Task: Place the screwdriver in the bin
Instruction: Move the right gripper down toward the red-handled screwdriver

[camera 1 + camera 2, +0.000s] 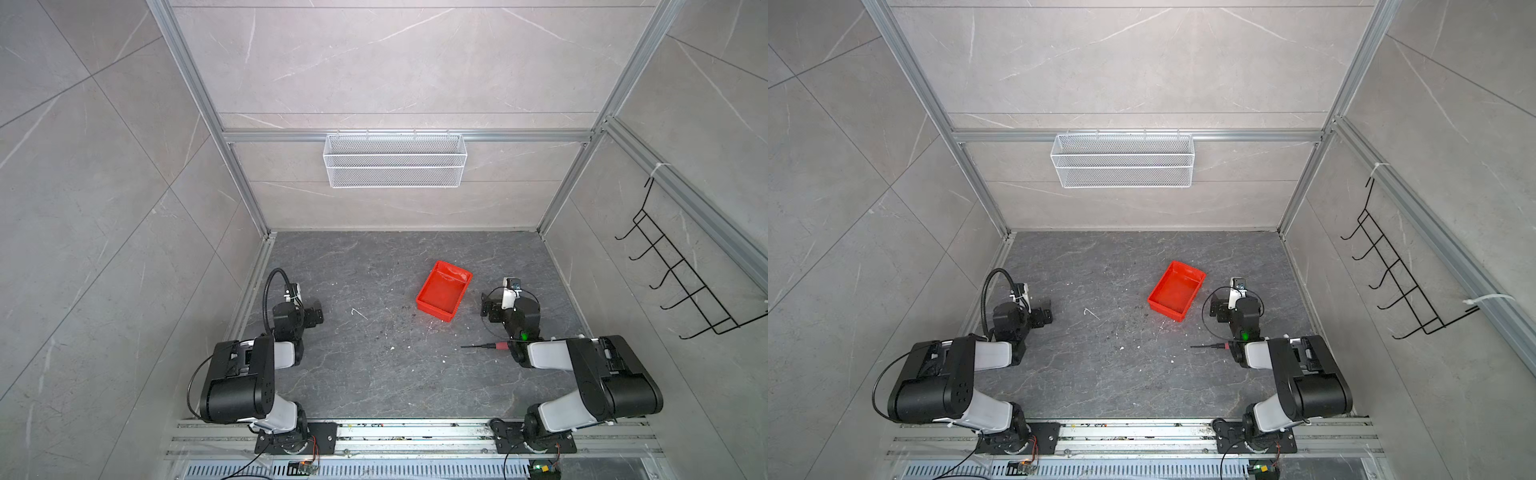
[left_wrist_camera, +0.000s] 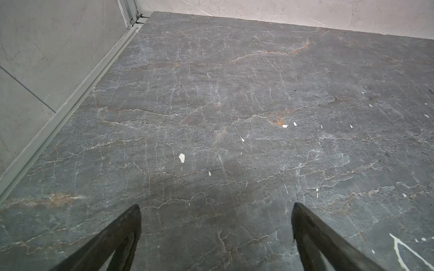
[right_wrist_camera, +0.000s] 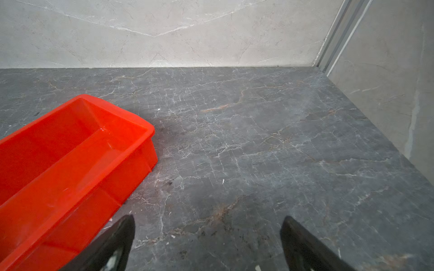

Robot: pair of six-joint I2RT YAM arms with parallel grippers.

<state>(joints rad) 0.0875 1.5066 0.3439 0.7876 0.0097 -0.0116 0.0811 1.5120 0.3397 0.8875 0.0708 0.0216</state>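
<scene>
The screwdriver (image 1: 486,345) lies untouched on the table (image 1: 374,374) near the empty bin (image 1: 443,291), with the right claw (image 3: 207,221) just beside the bin and the left claw (image 2: 216,206) well apart from it, both spread wide and holding nothing, so everything remains.

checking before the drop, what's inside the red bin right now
Nothing: the red bin shows only its bare red floor in both top views, with nothing covering it. The screwdriver lies outside it.
</scene>
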